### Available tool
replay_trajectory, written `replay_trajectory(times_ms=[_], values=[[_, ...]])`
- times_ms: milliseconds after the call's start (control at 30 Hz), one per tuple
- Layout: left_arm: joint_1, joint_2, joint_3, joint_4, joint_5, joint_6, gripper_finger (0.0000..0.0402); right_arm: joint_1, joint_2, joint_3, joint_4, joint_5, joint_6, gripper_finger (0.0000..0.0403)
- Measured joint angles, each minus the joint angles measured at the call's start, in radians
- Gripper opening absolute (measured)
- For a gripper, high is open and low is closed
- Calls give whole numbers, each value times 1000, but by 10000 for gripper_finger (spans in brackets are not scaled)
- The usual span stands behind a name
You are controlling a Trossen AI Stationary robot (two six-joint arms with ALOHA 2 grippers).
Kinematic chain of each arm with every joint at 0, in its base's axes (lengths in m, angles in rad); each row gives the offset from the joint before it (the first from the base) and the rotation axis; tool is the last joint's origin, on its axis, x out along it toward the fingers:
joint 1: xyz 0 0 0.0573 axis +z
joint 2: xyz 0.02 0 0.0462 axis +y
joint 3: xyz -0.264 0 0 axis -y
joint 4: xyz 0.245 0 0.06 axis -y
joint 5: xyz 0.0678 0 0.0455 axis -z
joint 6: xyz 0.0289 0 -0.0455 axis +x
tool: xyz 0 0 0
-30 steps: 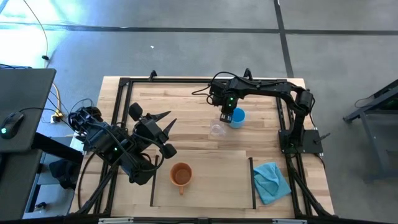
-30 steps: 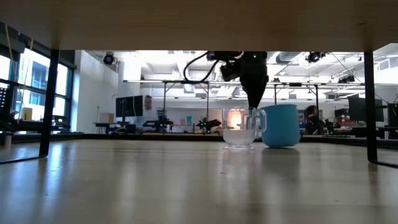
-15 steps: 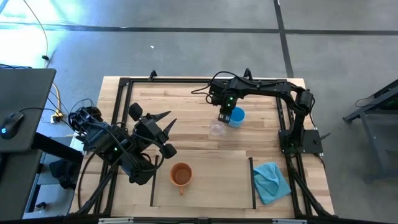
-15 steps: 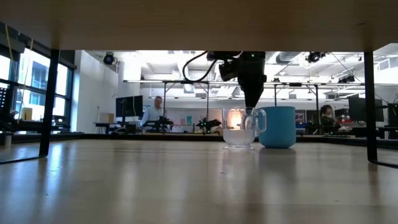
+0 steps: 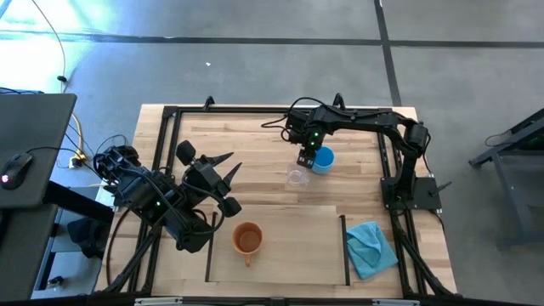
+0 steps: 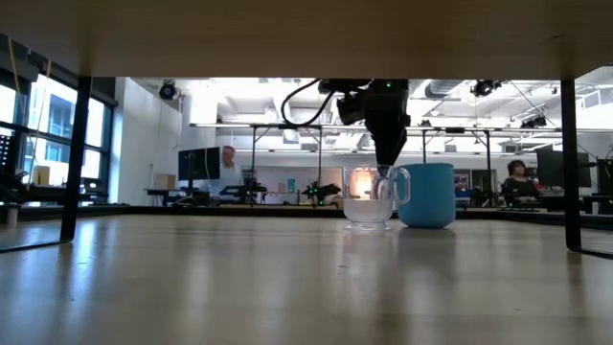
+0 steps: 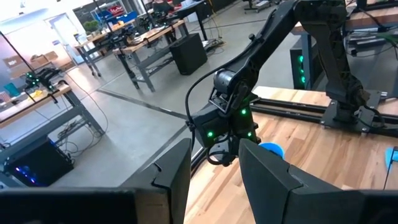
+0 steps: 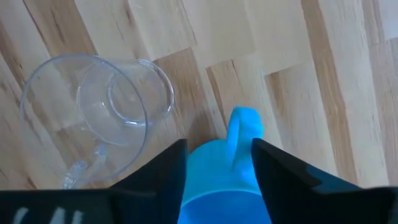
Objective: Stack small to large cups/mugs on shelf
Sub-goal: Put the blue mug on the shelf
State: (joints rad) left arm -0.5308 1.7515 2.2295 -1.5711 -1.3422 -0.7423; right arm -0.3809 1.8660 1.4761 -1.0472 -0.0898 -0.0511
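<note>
The bright blue mug [image 5: 323, 160] stands upright on the tabletop at the far right, its handle [image 8: 244, 127] toward the clear glass cup [image 5: 296, 177] beside it. My right gripper [image 8: 219, 171] points down over the mug's handle side, open, one finger on each side of the handle. The orange mug [image 5: 247, 239] stands on the pale shelf [image 5: 297, 242] near the front. My left gripper [image 7: 214, 180] is raised over the table's left part, open and holding nothing. My right gripper comes at the blue mug from above, pointing down, its fingers [image 8: 283, 177] standing on either side of the handle [image 8: 245, 140] where it meets the rim. I cannot tell whether a finger touches the mug. The mug stands on the table [image 6: 428, 195].
A teal cloth [image 5: 371, 246] lies at the front right, outside the shelf's right black strip [image 5: 344, 248]. A black metal frame [image 5: 166, 127] runs around the table. The glass cup [image 6: 369, 196] stands close to the blue mug. People show in the room behind.
In the low view the blue mug has shifted a little toward the glass cup, and its top now sits level. My right gripper has stayed over its handle side.
</note>
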Motion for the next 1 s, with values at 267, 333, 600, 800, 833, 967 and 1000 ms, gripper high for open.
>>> replay_trajectory(times_ms=[267,333,600,800,833,967,1000], values=[[0,0,0,0,0,3,124,-18,-1,10,11,7,47,189],[0,0,0,0,0,3,124,-23,-1,15,7,7,55,189],[0,0,0,0,15,5,124,-32,-1,16,-27,31,76,189],[0,0,0,0,17,5,124,-36,-1,16,-82,35,83,189],[0,0,0,0,17,5,124,-36,-1,16,-82,35,93,189],[0,0,0,0,17,5,124,-36,-6,17,-79,37,100,189],[0,0,0,0,17,5,124,-36,-9,17,-79,37,103,189]])
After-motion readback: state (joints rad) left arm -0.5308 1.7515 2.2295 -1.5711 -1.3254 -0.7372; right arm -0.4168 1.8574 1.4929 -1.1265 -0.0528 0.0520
